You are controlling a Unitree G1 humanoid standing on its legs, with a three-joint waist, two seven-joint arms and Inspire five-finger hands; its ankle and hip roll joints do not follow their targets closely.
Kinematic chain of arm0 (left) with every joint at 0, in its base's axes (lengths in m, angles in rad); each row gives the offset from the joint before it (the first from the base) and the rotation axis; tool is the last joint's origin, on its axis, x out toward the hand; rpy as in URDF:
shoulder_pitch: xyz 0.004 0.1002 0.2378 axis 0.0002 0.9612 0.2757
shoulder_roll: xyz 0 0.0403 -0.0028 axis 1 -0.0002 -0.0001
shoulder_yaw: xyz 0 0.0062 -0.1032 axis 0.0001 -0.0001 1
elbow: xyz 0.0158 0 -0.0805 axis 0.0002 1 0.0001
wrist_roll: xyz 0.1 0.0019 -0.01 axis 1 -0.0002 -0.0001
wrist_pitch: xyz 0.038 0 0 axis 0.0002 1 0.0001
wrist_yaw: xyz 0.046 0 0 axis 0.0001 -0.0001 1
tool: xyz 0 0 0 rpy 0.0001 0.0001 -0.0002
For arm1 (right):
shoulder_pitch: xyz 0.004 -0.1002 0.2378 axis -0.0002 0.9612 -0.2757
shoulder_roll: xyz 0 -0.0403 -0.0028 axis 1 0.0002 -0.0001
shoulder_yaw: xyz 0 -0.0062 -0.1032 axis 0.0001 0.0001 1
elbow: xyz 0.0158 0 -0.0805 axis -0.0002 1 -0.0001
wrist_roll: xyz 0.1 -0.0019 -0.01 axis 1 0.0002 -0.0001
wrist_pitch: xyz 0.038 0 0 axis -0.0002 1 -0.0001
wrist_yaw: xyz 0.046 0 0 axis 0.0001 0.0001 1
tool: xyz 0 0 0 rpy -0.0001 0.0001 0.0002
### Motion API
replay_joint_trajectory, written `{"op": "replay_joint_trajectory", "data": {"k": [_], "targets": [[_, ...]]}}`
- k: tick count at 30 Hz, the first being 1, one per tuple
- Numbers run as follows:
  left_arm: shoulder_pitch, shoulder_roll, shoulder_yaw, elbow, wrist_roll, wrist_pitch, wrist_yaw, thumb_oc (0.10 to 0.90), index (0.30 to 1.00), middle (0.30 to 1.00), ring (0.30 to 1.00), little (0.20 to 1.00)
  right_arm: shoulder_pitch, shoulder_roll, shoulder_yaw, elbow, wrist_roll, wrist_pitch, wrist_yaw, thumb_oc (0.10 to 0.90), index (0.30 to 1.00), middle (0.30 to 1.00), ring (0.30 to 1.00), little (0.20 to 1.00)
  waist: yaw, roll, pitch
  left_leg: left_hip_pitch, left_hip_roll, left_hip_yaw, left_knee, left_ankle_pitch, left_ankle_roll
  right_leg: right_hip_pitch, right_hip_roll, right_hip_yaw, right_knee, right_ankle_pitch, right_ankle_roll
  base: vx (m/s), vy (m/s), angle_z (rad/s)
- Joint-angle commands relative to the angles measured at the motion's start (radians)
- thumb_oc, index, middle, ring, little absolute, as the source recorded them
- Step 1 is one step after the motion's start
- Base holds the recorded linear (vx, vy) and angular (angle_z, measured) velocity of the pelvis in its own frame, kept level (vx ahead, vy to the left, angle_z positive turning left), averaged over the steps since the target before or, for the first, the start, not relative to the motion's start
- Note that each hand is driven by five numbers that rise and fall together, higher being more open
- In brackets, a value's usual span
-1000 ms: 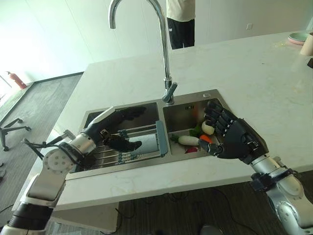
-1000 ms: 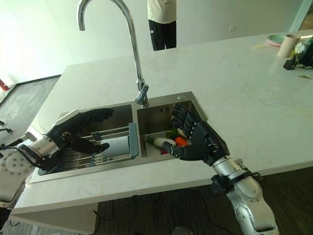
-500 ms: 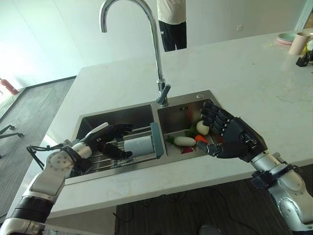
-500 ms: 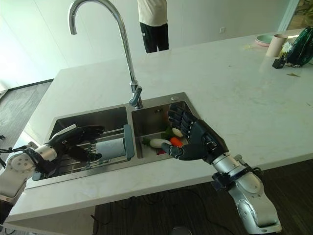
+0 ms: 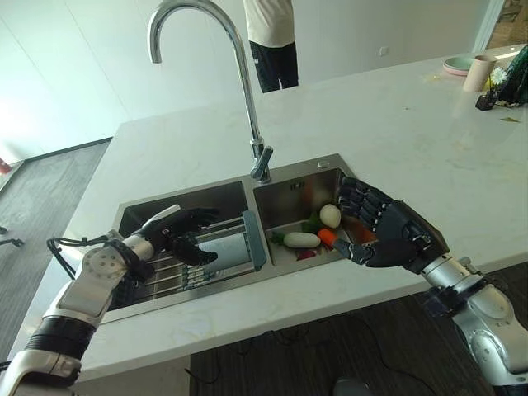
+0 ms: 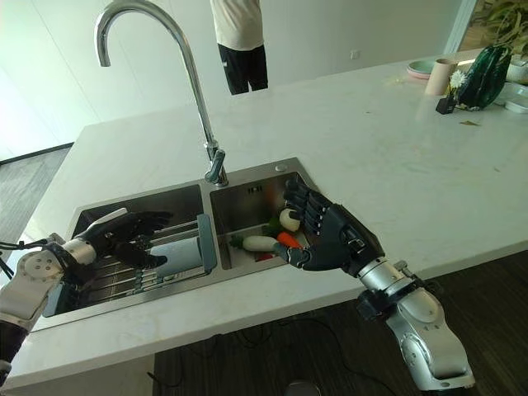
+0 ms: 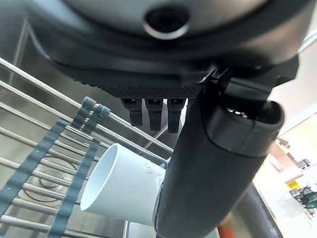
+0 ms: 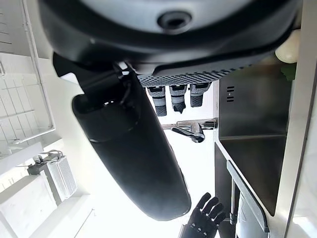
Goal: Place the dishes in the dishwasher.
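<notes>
Our left hand is open, fingers spread out over a white cup. The cup lies on its side on the wire rack in the sink's left bowl, just under our fingers, not held. Our right hand is open too, above the right bowl's front edge. Toy vegetables lie in that bowl, just past its fingertips.

Glossy steel sink, chrome faucet, matt white cup, polished stone counter.
</notes>
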Motion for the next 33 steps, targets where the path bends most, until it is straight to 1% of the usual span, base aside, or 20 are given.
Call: {"op": "replay_joint_trajectory", "data": {"k": [1,5,13,18,26,27,30,33], "targets": [[-0.151,0.037,0.038,-0.018,0.009,-0.082,0.055,0.8,0.9,0.9,0.9,0.9,-0.137,-0.01,-0.022,-0.063,0.014,-0.093,0.008,0.8,0.9,0.9,0.9,0.9,-0.019,0.002,-0.037,0.025,0.037,-0.006,0.089,-0.202,-0.015,0.102,-0.004,-0.018,-0.09,-0.064,0.105,0.0,0.0,0.0],[-0.153,0.032,0.028,0.004,0.027,-0.089,0.045,0.8,0.9,0.9,0.9,0.9,-0.135,-0.01,-0.021,-0.056,0.012,-0.097,0.015,0.8,0.9,0.9,0.9,0.9,-0.021,-0.001,-0.038,0.028,0.036,-0.004,0.089,-0.205,-0.013,0.104,-0.004,-0.016,-0.09,-0.064,0.107,0.0,0.0,0.0],[-0.146,0.037,0.014,0.035,0.038,-0.075,0.002,0.8,0.9,0.9,0.9,0.9,-0.127,-0.011,-0.021,-0.051,0.009,-0.096,0.021,0.8,0.9,0.9,0.9,0.9,-0.027,-0.002,-0.038,0.033,0.035,0.003,0.089,-0.208,-0.01,0.104,-0.004,-0.011,-0.09,-0.062,0.108,0.01,0.004,-0.02],[-0.14,0.026,0.008,0.054,0.054,-0.074,-0.009,0.8,0.9,0.9,0.9,0.9,-0.125,-0.009,-0.018,-0.049,0.004,-0.095,0.022,0.8,0.9,0.9,0.9,0.9,-0.03,-0.002,-0.036,0.036,0.033,0.006,0.089,-0.209,-0.007,0.104,-0.004,-0.009,-0.09,-0.059,0.108,0.0,0.0,0.0],[-0.116,-0.012,-0.002,0.065,0.074,-0.031,-0.017,0.8,0.9,0.9,0.9,0.9,-0.12,-0.001,-0.016,-0.048,-0.006,-0.096,0.022,0.8,0.9,0.9,0.9,0.9,-0.031,-0.007,-0.034,0.039,0.03,0.007,0.089,-0.211,-0.004,0.106,-0.003,-0.006,-0.09,-0.06,0.108,0.01,0.002,-0.01],[-0.113,-0.012,-0.002,0.069,0.073,-0.031,-0.02,0.8,0.9,0.9,0.9,0.9,-0.119,-0.001,-0.016,-0.048,-0.006,-0.097,0.02,0.8,0.9,0.9,0.9,0.9,-0.031,-0.008,-0.034,0.04,0.029,0.007,0.089,-0.211,-0.003,0.106,-0.003,-0.006,-0.09,-0.059,0.109,0.02,0.005,-0.03],[-0.105,-0.019,0.003,0.071,0.085,-0.065,0.012,0.8,0.9,0.9,0.9,0.9,-0.116,0.0,-0.017,-0.046,-0.006,-0.099,0.02,0.8,0.9,0.9,0.9,0.9,-0.03,-0.011,-0.034,0.041,0.028,0.008,0.089,-0.213,-0.001,0.107,-0.003,-0.006,-0.09,-0.059,0.109,0.0,0.0,0.0],[-0.098,-0.02,0.007,0.078,0.098,-0.077,0.038,0.8,0.9,0.9,0.9,0.9,-0.108,0.0,-0.019,-0.046,-0.006,-0.104,0.026,0.8,0.9,0.9,0.9,0.9,-0.032,-0.014,-0.033,0.043,0.026,0.009,0.089,-0.215,0.001,0.107,-0.002,-0.004,-0.09,-0.059,0.109,0.0,0.002,-0.01]]}}
